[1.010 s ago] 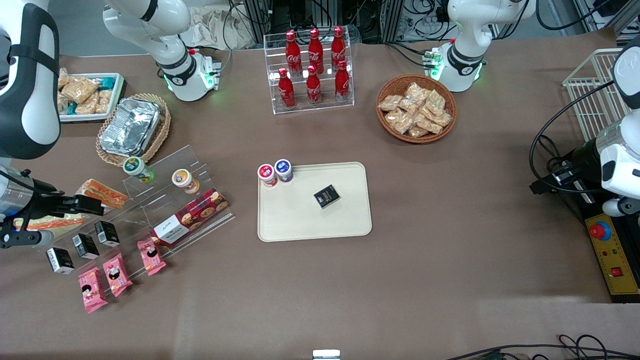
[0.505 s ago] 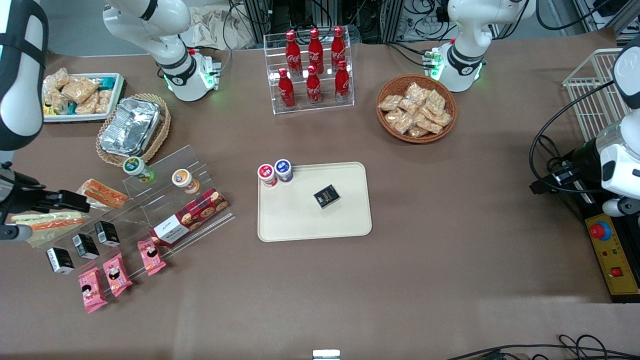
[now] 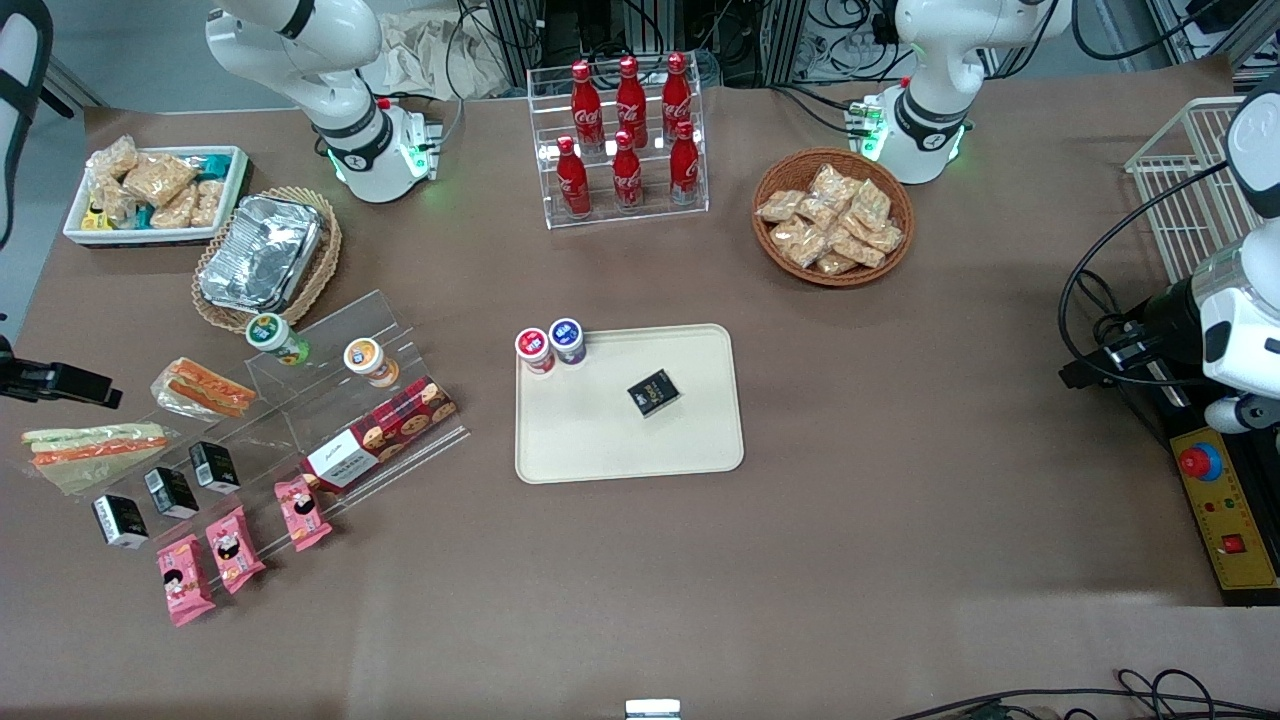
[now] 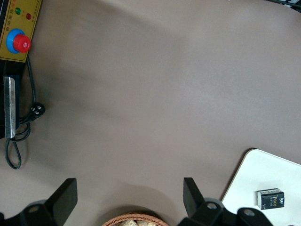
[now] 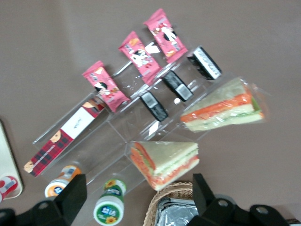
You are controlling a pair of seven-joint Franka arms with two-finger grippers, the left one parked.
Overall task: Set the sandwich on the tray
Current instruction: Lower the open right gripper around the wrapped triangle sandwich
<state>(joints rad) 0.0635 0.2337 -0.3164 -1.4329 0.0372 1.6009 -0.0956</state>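
Note:
The sandwich (image 3: 95, 444), a wrapped pale wedge with an orange stripe, lies flat at the working arm's end of the clear acrylic stand (image 3: 330, 400), with nothing gripping it. It also shows in the right wrist view as the sandwich (image 5: 222, 106). My right gripper (image 5: 138, 195) is open and empty, high above the stand. In the front view only one black finger of the gripper (image 3: 70, 384) shows at the picture's edge, slightly farther from the camera than the sandwich. The cream tray (image 3: 620, 445) lies mid-table and carries a small black box (image 3: 653, 392).
A chunkier sandwich (image 3: 205, 388) sits beside the task's one on the stand, with small cups (image 3: 276, 337), a biscuit box (image 3: 380, 433), black packets (image 3: 170, 490) and pink packets (image 3: 235, 545). A foil container in a basket (image 3: 262, 252) and a snack bin (image 3: 150, 190) stand farther back. Two cups (image 3: 550, 345) touch the tray's corner.
The gripper has drawn away from the sandwich toward the working arm's end and mostly left the front view. The sandwich, earlier partly covered by the fingers, now lies in full view.

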